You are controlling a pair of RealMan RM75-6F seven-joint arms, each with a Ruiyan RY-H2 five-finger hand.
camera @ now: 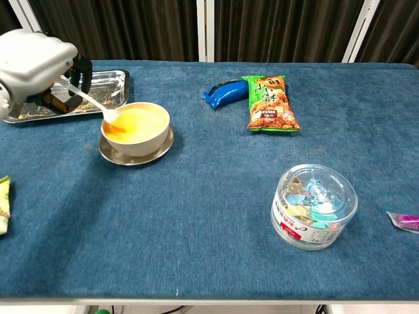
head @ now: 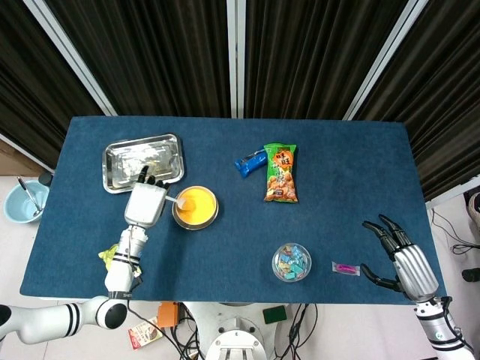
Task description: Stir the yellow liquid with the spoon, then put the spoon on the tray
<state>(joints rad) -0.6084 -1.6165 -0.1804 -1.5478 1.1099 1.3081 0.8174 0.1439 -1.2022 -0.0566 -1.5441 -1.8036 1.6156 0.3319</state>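
Note:
A bowl of yellow liquid (head: 197, 205) (camera: 135, 124) stands on a small metal saucer, just right of the steel tray (head: 142, 162) (camera: 111, 80). My left hand (head: 145, 202) (camera: 36, 62) holds the white spoon (camera: 91, 103) (head: 175, 200) by its handle. The spoon slants down to the right, its bowl end over the bowl's left rim. My left hand sits left of the bowl, near the tray's front edge. My right hand (head: 401, 259) hovers open at the table's front right corner, fingers spread, holding nothing.
A green snack bag (head: 280, 172) and a blue packet (head: 249, 161) lie mid-table. A clear tub of clips (head: 291, 262) and a small pink item (head: 345, 268) sit near the front right. A yellow-green wrapper (head: 116, 255) lies at the front left.

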